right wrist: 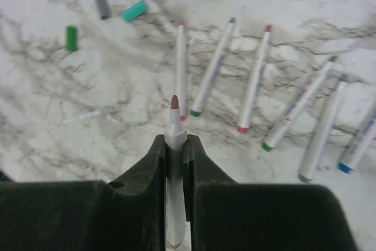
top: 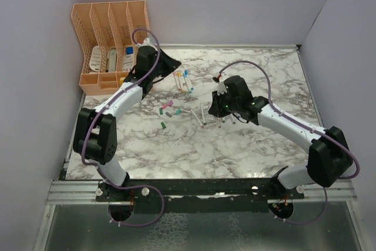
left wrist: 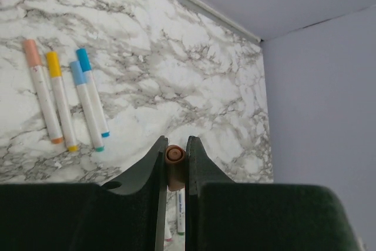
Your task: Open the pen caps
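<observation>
Left gripper (left wrist: 175,145) clamped on a short orange plastic cap (left wrist: 174,156). Right gripper (right wrist: 175,139) pinches a thin white pen barrel (right wrist: 174,125) — brown tip bare.

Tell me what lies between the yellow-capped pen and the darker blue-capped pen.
The light-blue-capped pen lies between them, as the left wrist view shows.

Marbled counter (top: 235,151): four capped pens (top: 183,80) toward back, loose pen caps (top: 169,111) mid-left, uncapped pens (top: 201,116) just beside them, orange organizer (top: 111,33) back-left corner.
</observation>
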